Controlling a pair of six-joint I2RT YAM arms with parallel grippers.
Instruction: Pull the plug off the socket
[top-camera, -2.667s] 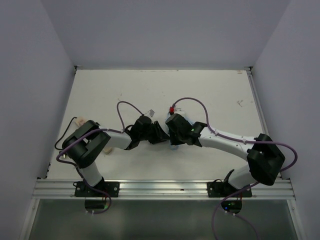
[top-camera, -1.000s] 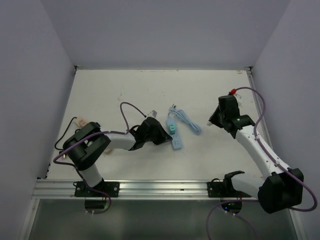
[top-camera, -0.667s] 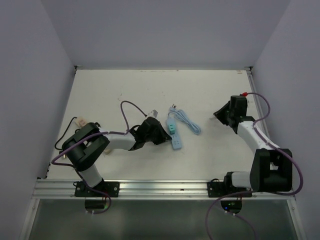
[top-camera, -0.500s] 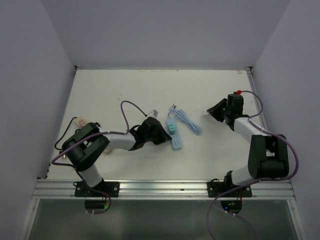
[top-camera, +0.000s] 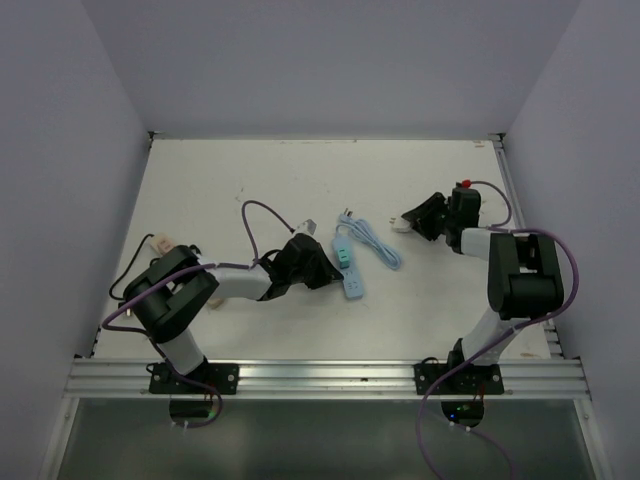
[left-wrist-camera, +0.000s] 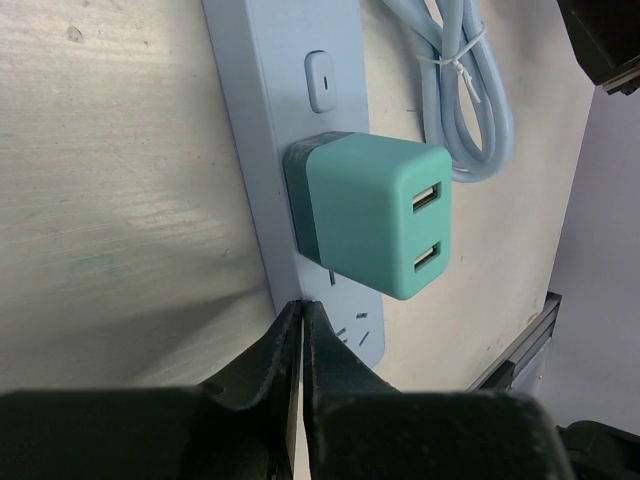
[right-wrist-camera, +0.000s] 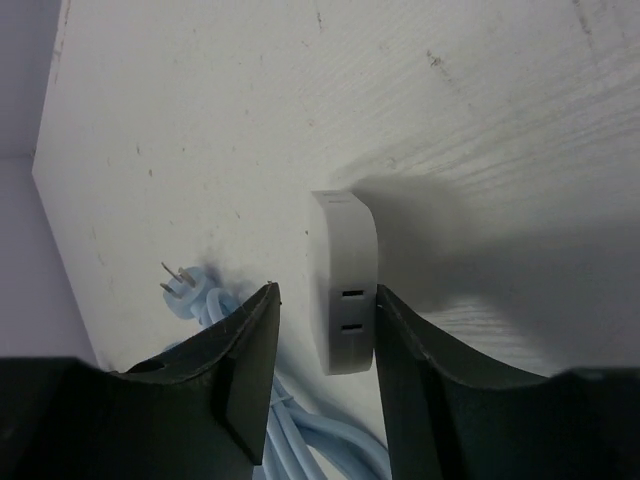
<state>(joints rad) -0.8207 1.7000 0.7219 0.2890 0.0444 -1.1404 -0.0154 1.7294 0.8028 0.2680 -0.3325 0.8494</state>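
A light blue socket strip (top-camera: 352, 278) (left-wrist-camera: 262, 110) lies mid-table with a teal USB charger (top-camera: 342, 255) (left-wrist-camera: 375, 213) plugged into it. My left gripper (top-camera: 326, 274) (left-wrist-camera: 301, 312) is shut, its tips pressed on the strip's edge just below the charger. A white plug (top-camera: 401, 222) (right-wrist-camera: 345, 285) lies on the table to the right, away from the strip. My right gripper (top-camera: 416, 221) (right-wrist-camera: 324, 290) straddles it with jaws open. One finger is against the plug and a gap shows at the other.
The strip's coiled blue cable (top-camera: 377, 242) (right-wrist-camera: 310, 440) lies between the strip and the white plug, its pronged end (top-camera: 346, 213) (right-wrist-camera: 178, 281) free on the table. A small beige object (top-camera: 160, 243) sits near the left edge. Walls enclose the table.
The right arm carried the white plug from the strip out to the right, then set it down at right of the cable; its jaws have parted slightly. The left gripper stayed put.
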